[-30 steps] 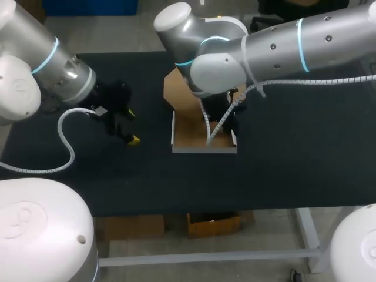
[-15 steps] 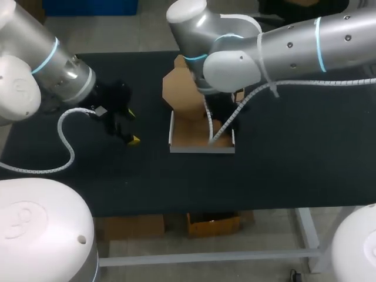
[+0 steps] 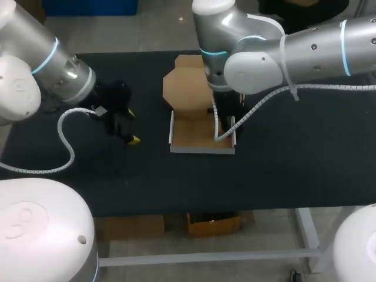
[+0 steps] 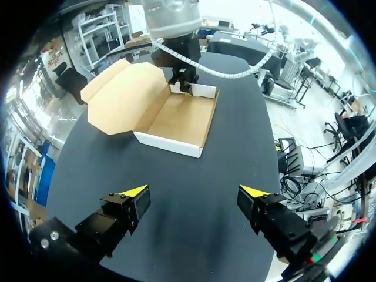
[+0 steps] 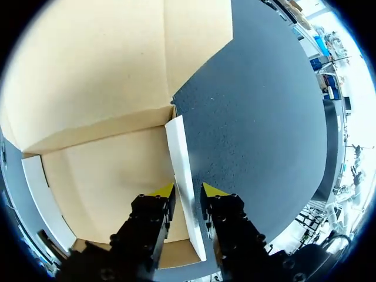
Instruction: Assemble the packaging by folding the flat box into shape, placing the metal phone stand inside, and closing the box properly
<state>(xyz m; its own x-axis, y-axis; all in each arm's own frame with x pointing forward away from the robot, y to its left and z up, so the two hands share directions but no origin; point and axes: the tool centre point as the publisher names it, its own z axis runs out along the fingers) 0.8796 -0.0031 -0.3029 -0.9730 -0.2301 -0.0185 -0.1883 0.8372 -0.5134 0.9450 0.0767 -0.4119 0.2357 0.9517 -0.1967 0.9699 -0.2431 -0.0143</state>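
Fold step: R hand (image 5: 188,191) opening around white side wall (image 5: 183,164) of brown cardboard box (image 3: 197,126), L hand (image 4: 194,190) apart; next, seat wall upright.

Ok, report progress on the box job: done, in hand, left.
Done: the brown cardboard box with white outer walls is folded into a tray. In hand: right gripper is partly open around its side wall; left gripper is open, empty. Left: no metal stand visible inside; lid open.

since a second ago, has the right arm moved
Yes. In the head view the right arm has swung rightward, away from the still left gripper, uncovering the box lid.
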